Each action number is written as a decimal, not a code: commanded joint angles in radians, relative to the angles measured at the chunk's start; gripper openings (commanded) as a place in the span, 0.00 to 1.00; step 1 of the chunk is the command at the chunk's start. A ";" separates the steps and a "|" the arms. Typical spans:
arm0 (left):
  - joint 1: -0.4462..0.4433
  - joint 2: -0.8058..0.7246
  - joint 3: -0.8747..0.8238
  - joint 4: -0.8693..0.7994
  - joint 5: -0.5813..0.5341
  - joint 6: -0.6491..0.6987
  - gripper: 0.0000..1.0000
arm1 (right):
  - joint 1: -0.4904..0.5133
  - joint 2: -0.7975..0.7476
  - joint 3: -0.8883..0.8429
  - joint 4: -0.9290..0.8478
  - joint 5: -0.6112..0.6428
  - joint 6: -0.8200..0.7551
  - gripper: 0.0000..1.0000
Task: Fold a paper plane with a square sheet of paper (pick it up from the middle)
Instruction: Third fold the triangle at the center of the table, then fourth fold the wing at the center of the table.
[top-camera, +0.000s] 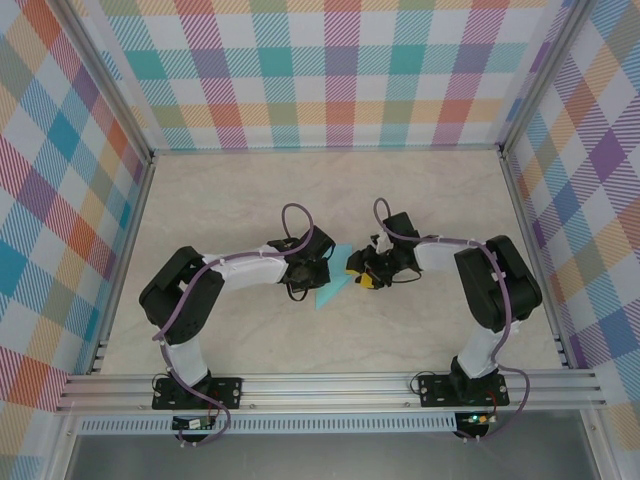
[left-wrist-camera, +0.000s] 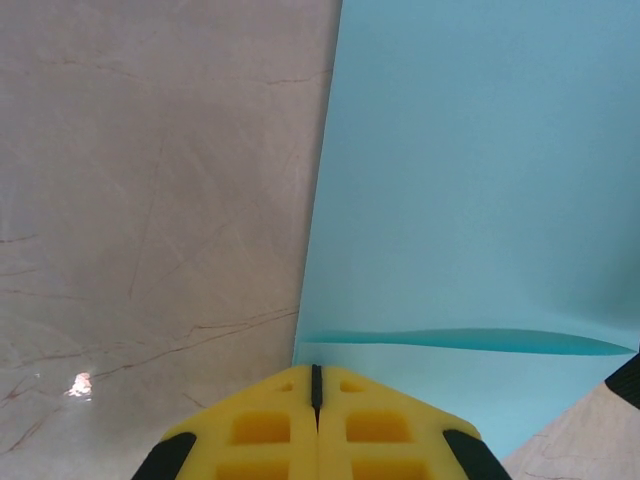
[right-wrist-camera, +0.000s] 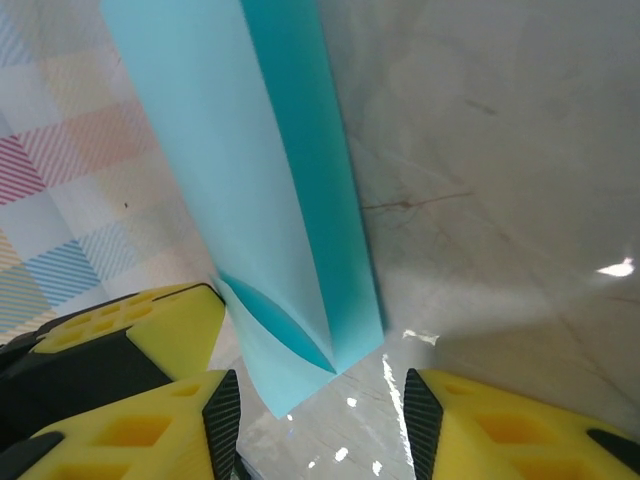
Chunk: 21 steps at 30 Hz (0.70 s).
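Observation:
The square sheet of paper (top-camera: 332, 288), turquoise and partly folded, lies on the table between my two grippers. In the left wrist view the paper (left-wrist-camera: 470, 200) lies flat, with a slightly lifted flap across its near end. My left gripper (left-wrist-camera: 316, 378) is shut, and its yellow tips sit over the sheet's near left corner. In the right wrist view the paper (right-wrist-camera: 250, 200) runs away from me as a narrow strip. Its near corner lies between the spread fingers of my open right gripper (right-wrist-camera: 315, 425). From above, the left gripper (top-camera: 314, 274) and right gripper (top-camera: 358, 276) flank the sheet.
The pale marble-patterned table (top-camera: 230, 200) is boxed in by plaid walls (top-camera: 330, 70) at the back and on both sides. An aluminium rail (top-camera: 330, 385) runs along the near edge. The left gripper's yellow fingers (right-wrist-camera: 150, 330) touch the paper's edge close to my right fingers.

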 joint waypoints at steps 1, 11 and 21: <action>0.005 0.008 -0.006 -0.032 -0.020 -0.017 0.00 | 0.013 0.020 0.031 0.012 -0.043 -0.018 0.46; 0.006 0.002 -0.013 -0.029 -0.018 -0.017 0.00 | 0.030 0.049 0.032 0.086 -0.106 -0.017 0.36; 0.014 -0.017 -0.019 -0.035 -0.022 -0.016 0.00 | 0.043 0.087 0.019 0.182 -0.174 -0.037 0.30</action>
